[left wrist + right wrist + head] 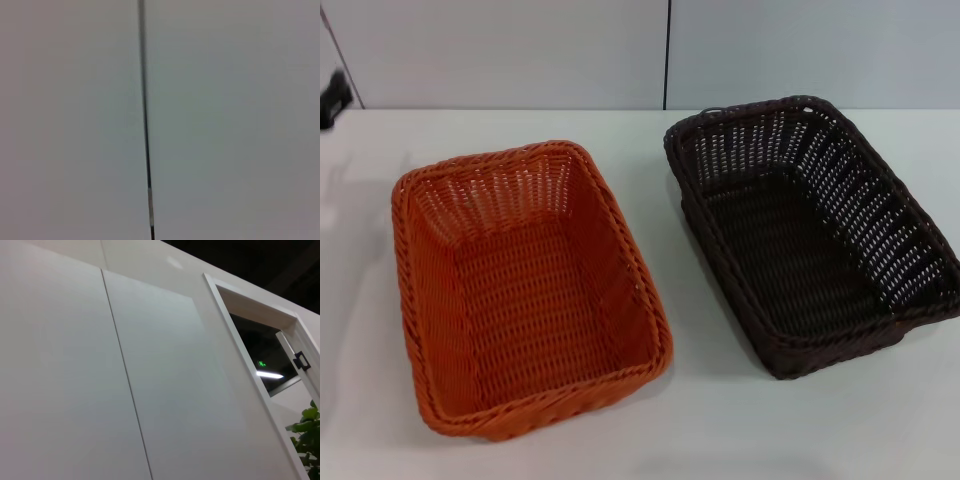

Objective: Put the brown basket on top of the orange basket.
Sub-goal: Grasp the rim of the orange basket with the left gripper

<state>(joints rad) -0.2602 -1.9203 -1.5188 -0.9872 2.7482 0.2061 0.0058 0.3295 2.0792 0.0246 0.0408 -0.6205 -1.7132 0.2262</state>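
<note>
The orange basket [525,290] stands empty on the white table, left of centre in the head view. The brown basket [810,230] stands empty on the table to its right, a small gap apart, turned at a slight angle. A dark bit of my left gripper [332,95] shows at the far left edge, well behind the orange basket and away from both baskets. My right gripper is out of view. Neither wrist view shows a basket.
The white table [650,430] runs to a pale panelled wall [520,50] at the back. The left wrist view shows only the wall with a dark seam [145,125]. The right wrist view shows wall panels, a window frame [250,340] and a plant [307,440].
</note>
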